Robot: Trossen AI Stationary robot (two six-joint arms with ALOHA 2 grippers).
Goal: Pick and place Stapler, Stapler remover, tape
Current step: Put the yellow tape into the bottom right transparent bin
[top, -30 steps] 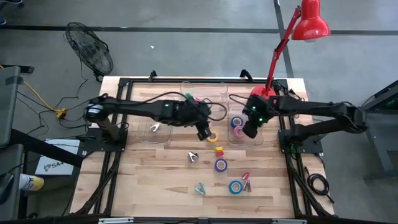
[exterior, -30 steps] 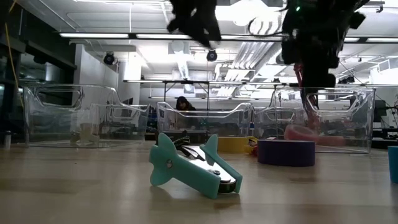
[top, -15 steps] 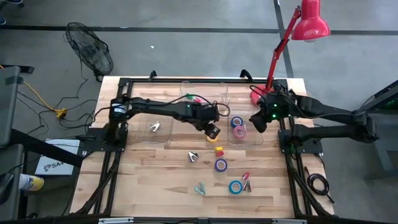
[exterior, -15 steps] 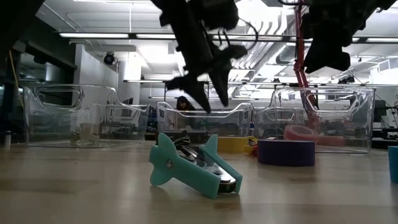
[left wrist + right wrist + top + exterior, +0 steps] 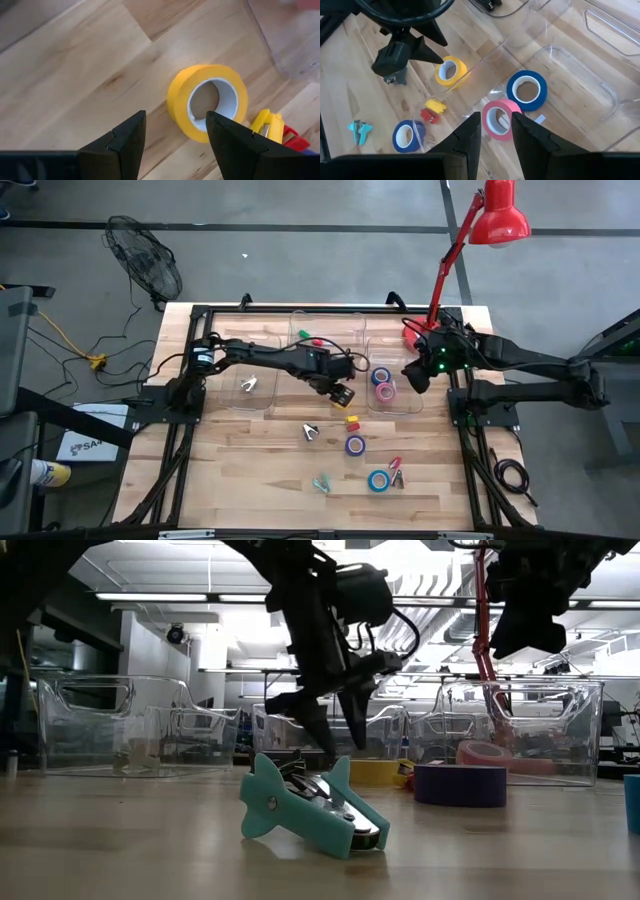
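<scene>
My left gripper (image 5: 340, 391) (image 5: 338, 720) is open and hangs low over the table. Its fingers point down just short of the yellow tape roll (image 5: 207, 100) (image 5: 450, 71), which lies flat on the wood and touches neither finger. My right gripper (image 5: 414, 376) (image 5: 495, 127) is open and held high over the right clear bin (image 5: 398, 405), where a pink roll (image 5: 497, 117) and a blue roll (image 5: 526, 90) lie flat. A purple roll (image 5: 355, 445) (image 5: 460, 783) and a teal-blue roll (image 5: 378, 480) rest on the table. The black stapler shows in no view.
A yellow-and-red staple remover (image 5: 352, 422) (image 5: 272, 127) lies right beside the yellow roll. More staple removers: teal (image 5: 321, 483) (image 5: 310, 805), red (image 5: 397, 472), silver (image 5: 310, 432). Three clear bins stand along the far side. The red lamp's base (image 5: 415, 330) sits behind the right bin.
My left gripper has come down from well above the table to just over the yellow roll, shifting slightly toward the table's right. My right gripper has risen and drawn back toward the right edge, away from the middle of its bin.
</scene>
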